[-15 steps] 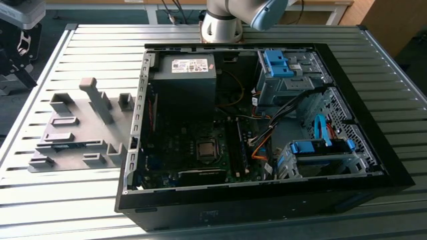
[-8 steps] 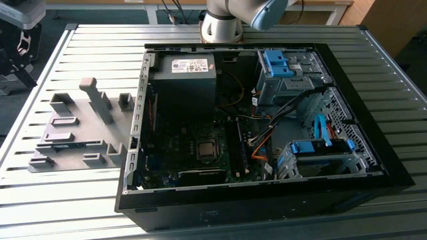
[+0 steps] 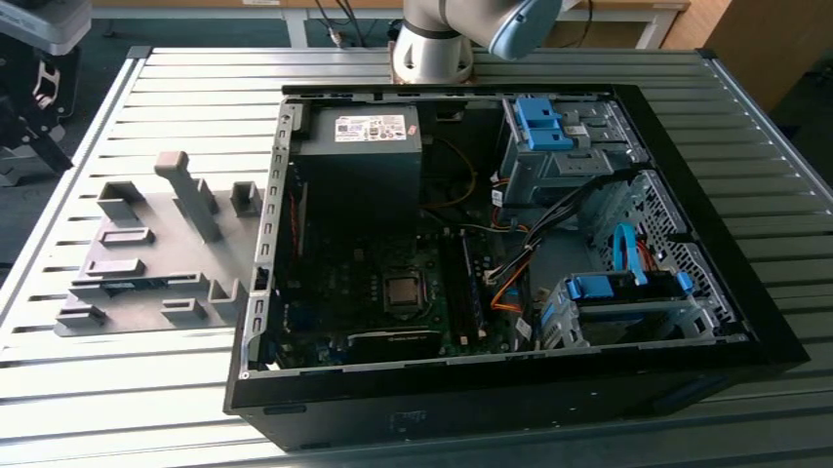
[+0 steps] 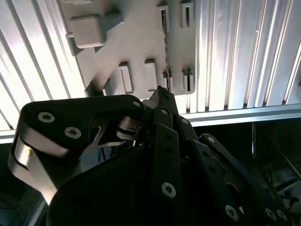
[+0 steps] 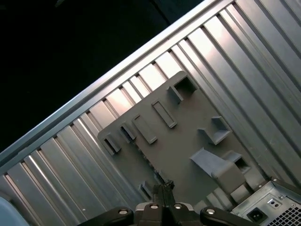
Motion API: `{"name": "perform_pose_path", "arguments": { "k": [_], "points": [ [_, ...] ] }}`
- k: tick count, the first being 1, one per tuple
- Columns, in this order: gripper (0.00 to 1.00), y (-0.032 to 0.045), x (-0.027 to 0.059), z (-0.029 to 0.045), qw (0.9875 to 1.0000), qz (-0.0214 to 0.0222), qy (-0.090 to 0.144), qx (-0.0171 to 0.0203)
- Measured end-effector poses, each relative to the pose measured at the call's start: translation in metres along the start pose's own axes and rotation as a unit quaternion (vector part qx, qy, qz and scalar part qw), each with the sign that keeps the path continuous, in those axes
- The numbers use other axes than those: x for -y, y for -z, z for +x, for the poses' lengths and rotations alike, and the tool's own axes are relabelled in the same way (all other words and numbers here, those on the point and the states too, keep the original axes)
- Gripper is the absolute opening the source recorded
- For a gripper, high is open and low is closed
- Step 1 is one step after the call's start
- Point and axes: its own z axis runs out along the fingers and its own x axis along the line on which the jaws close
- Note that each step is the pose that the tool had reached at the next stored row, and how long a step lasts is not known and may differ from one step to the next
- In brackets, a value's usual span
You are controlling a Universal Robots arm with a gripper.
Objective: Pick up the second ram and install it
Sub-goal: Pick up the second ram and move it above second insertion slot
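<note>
The pincer [image 4: 160,92] is hanging well above the grey holder tray [image 4: 141,40] and pointing down at it. In both wrist views its fingertips are looking drawn together, or all but, with nothing gripped between them. The second ram [image 4: 165,47] is standing on its long edge in the tray, below the pincer and apart from it, with one end lying just past the fingertips in the second wrist view. Narrow slotted blocks are propping it upright near each end, presumably so that its two flat faces are offering themselves to a pinch from above. I am counting one such stick in the tray. The open computer case [image 3: 521,372] is lying on its side on the slatted metal table [image 3: 156,390], just beside the tray and off to one side of the pincer. Its panel is off, so the board is facing upward, which I take to be for reaching in from above. I am counting one case, one tray and two blue drive caddies [image 3: 536,122].
</note>
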Motion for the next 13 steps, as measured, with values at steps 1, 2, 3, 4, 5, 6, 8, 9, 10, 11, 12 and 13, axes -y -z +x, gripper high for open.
{"name": "perform_pose_path", "arguments": {
  "k": [1,2,3,4,5,6,8,9,10,11,12,13],
  "points": [
    [0.11,-0.0007,0.0,0.0,1.0,0.0,0.007,-0.0001],
    [0.11,-0.0013,0.0,0.0001,0.9999,0.0,0.012,-0.0002],
    [0.11,-0.0018,0.0,0.0002,0.9999,-0.0001,0.016,-0.0003],
    [0.11,-0.0022,0.0,0.0003,0.9998,-0.0002,0.022,-0.0006],
    [0.11,-0.0025,0.0,0.0003,0.9996,-0.0002,0.028,-0.0007],
    [0.11,-0.0029,0.0,0.0003,0.9993,-0.0003,0.037,-0.0009],
    [0.11,-0.0038,0.0001,0.0003,0.9985,-0.0003,0.055,-0.0012],
    [0.11,-0.0043,0.0001,0.0003,0.998,-0.0003,0.064,-0.0014],
    [0.11,-0.0047,0.0001,0.0003,0.9973,-0.0003,0.073,-0.0016],
    [0.11,-0.0052,0.0001,0.0003,0.9966,-0.0004,0.082,-0.0018],
    [0.11,-0.0056,0.0001,0.0003,0.9958,-0.0004,0.091,-0.002],
    [0.11,-0.006,0.0001,0.0003,0.995,-0.0004,0.1,-0.0022]
  ]
}}
